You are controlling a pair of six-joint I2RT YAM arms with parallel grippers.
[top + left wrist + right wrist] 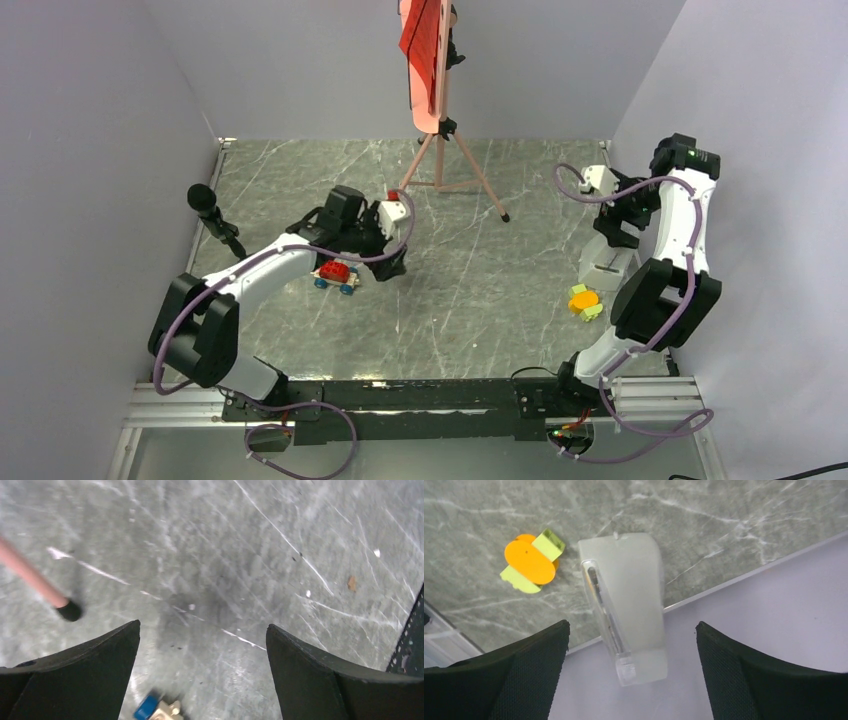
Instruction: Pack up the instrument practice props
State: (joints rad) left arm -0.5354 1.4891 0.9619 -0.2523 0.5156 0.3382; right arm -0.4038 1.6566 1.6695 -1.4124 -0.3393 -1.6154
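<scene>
The salmon-pink music stand stands at the back centre on tripod legs, with the red sheet of notes on its desk. One pink leg with a black foot shows in the left wrist view. My left gripper is open and empty, low over the table beside the red toy car. The grey-white metronome stands by the right wall. My right gripper is open above it, jaws either side, not touching. A thin clear rod lies along the metronome's face; no separate stick shows.
A black microphone on a small stand is at the left. An orange and yellow-green toy lies next to the metronome. The car's blue wheel shows under the left jaws. Grey walls enclose three sides.
</scene>
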